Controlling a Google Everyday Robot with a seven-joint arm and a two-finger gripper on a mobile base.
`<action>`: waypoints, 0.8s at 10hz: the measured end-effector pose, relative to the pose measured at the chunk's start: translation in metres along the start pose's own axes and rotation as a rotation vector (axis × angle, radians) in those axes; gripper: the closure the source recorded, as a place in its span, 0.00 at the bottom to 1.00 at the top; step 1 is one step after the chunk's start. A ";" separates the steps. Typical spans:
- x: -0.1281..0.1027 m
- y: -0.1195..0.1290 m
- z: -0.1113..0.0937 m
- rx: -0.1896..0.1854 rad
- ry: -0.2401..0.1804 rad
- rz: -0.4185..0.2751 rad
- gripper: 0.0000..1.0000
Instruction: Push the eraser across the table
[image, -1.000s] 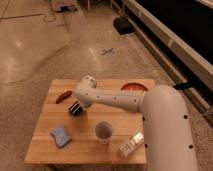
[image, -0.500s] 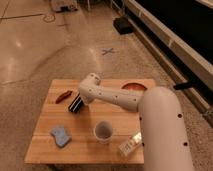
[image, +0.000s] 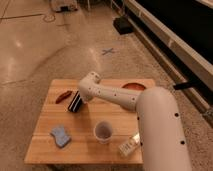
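Observation:
The eraser (image: 75, 102), a small black block with pale stripes, lies on the left middle of the light wooden table (image: 50, 150). My white arm reaches in from the lower right across the table. My gripper (image: 83, 96) is at the arm's far end, right against the eraser's right side. The wrist housing hides the fingers.
A small red-brown elongated item (image: 63, 96) lies left of the eraser. A blue sponge-like pad (image: 61, 135) lies at the front left. A white cup (image: 103, 131) stands at the front middle, a clear packet (image: 129, 145) to its right, and a red-brown dish (image: 134, 86) at the back right.
The arm has swung a little further back and right over the table. The eraser has shifted slightly with the gripper.

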 end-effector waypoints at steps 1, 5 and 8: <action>-0.004 -0.004 0.003 0.001 -0.010 -0.007 0.86; -0.022 -0.021 0.016 0.010 -0.053 -0.040 0.86; -0.034 -0.032 0.018 0.016 -0.081 -0.074 0.86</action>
